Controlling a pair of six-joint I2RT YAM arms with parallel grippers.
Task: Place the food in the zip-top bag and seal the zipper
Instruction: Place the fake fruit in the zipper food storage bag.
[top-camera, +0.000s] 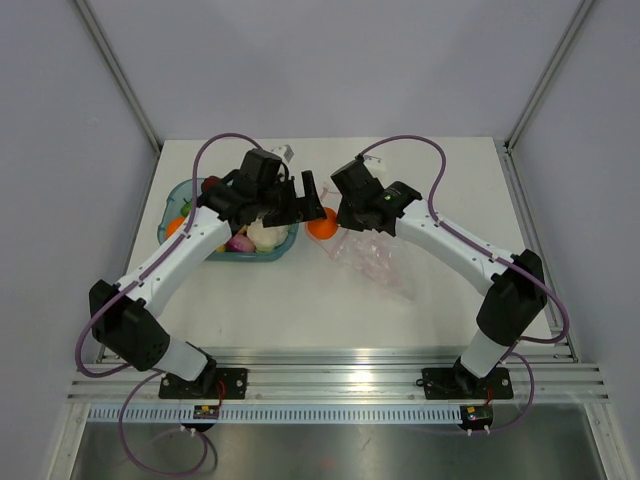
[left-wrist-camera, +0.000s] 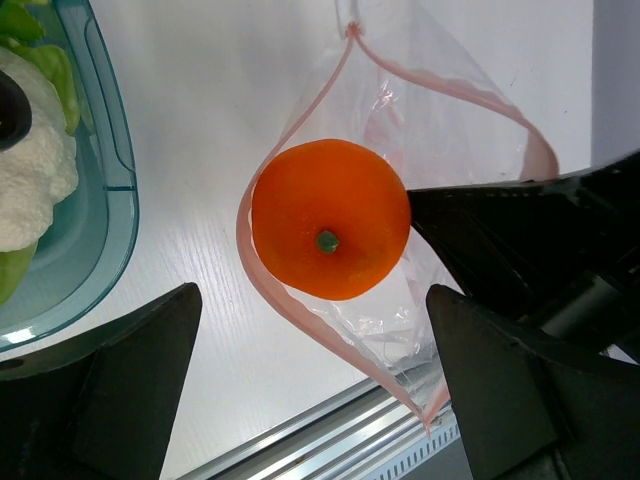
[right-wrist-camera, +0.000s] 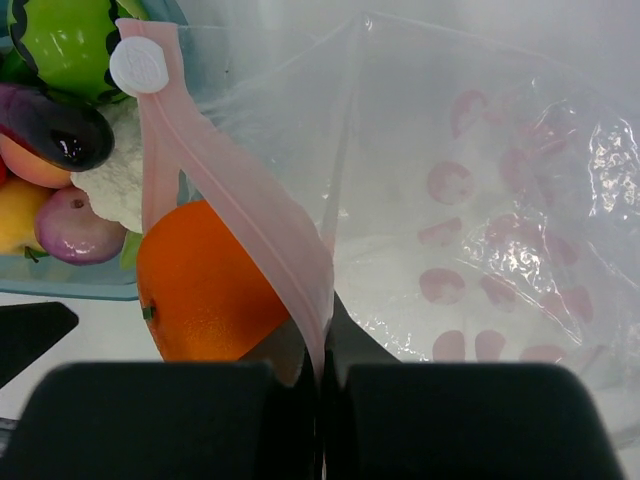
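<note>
On white bench (top-camera: 300, 300), found bag (top-camera: 375, 258) right of centre, mouth facing left. Saw orange (left-wrist-camera: 330, 232) lying inside that mouth, ringed by unsealed zipper (right-wrist-camera: 240, 215). Noted right claw (right-wrist-camera: 322, 375) pressed together, pinching zipper; left claw (left-wrist-camera: 312, 300) spread wide above orange. Spotted other food (top-camera: 262, 236) in tray (top-camera: 170, 212), left of bag.

The orange ball (left-wrist-camera: 330, 232) is bright orange with a small green dot. The zip-top bag (right-wrist-camera: 480, 230) is clear, printed with pink half-moons, and its zipper (right-wrist-camera: 260, 220) is pale pink. The tray (left-wrist-camera: 115, 150) is translucent teal. The cauliflower (left-wrist-camera: 30, 180) and the worktop (left-wrist-camera: 220, 80) are white.
</note>
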